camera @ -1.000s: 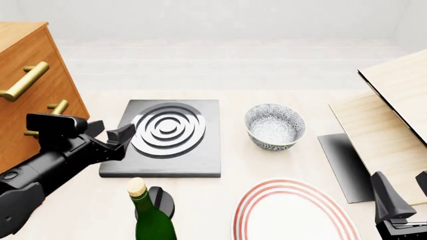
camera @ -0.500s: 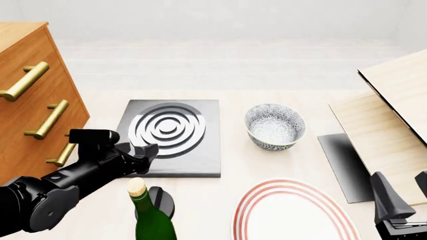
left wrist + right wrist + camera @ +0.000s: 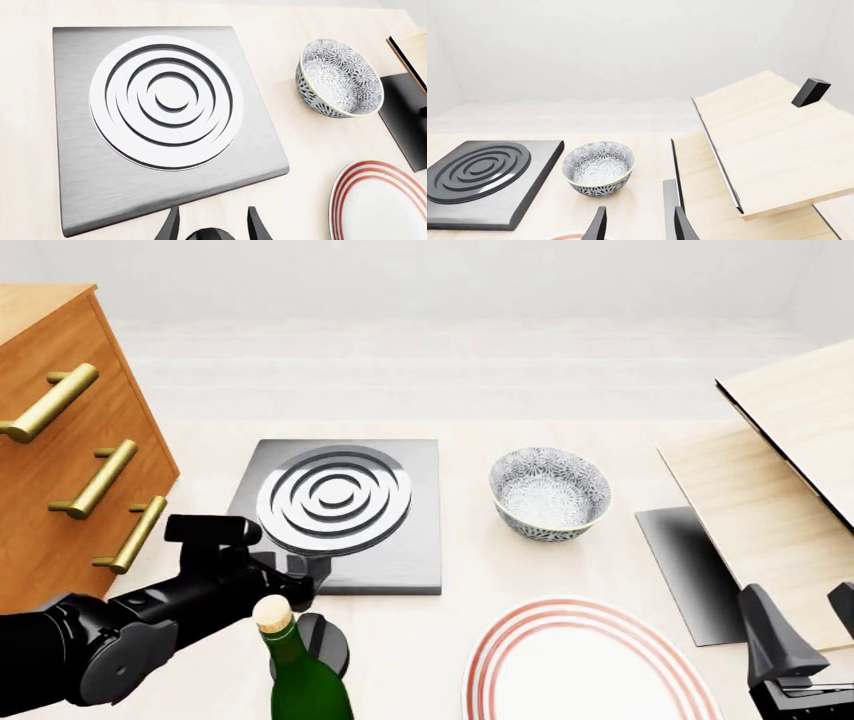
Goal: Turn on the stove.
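Note:
The stove is a dark-grey metal slab with silvery burner rings, lying left of the table's centre. Its round black knob sits apart, in front of the slab, partly hidden behind a green bottle. My left gripper hovers open over the slab's near edge, just behind the knob. In the left wrist view the knob's top shows between the spread fingertips of the left gripper. My right gripper stays open at the near right, holding nothing, and in its own view the right gripper points toward the bowl.
A green bottle with a cork stands right in front of the knob. A patterned bowl is right of the stove, with a red-ringed plate in front. A wooden cabinet stands at left. A dark panel and wooden boards are at right.
My left arm has swung from the stove's left edge down and rightward to its near edge, closer to the knob and bottle. The right arm has not moved.

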`<action>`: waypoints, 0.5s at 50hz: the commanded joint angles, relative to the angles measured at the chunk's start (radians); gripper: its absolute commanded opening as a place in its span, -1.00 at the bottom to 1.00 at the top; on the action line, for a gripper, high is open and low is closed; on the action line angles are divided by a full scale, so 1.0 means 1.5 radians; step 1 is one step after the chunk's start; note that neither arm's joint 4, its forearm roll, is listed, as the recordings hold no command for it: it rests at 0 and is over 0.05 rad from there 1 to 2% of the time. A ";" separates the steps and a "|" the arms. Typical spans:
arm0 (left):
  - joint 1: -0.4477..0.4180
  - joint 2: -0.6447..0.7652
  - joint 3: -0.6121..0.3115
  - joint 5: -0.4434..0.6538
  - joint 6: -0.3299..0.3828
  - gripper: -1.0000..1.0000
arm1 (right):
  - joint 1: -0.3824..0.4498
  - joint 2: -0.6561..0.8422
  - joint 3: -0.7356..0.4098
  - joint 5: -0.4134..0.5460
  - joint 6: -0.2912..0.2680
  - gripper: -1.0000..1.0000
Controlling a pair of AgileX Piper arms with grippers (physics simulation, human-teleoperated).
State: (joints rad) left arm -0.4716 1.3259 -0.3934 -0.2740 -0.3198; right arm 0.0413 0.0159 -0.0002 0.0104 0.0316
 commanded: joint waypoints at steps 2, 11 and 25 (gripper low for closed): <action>-0.018 -0.012 0.009 0.038 0.013 1.00 | -0.001 0.004 -0.001 -0.003 0.002 1.00; -0.015 -0.045 0.003 0.097 0.044 1.00 | -0.001 0.000 0.000 0.001 0.003 1.00; 0.020 0.002 0.010 0.054 0.069 1.00 | 0.000 0.013 0.000 -0.007 0.004 1.00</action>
State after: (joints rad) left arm -0.4669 1.2907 -0.3807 -0.1743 -0.2384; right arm 0.0408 0.0280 -0.0006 0.0043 0.0367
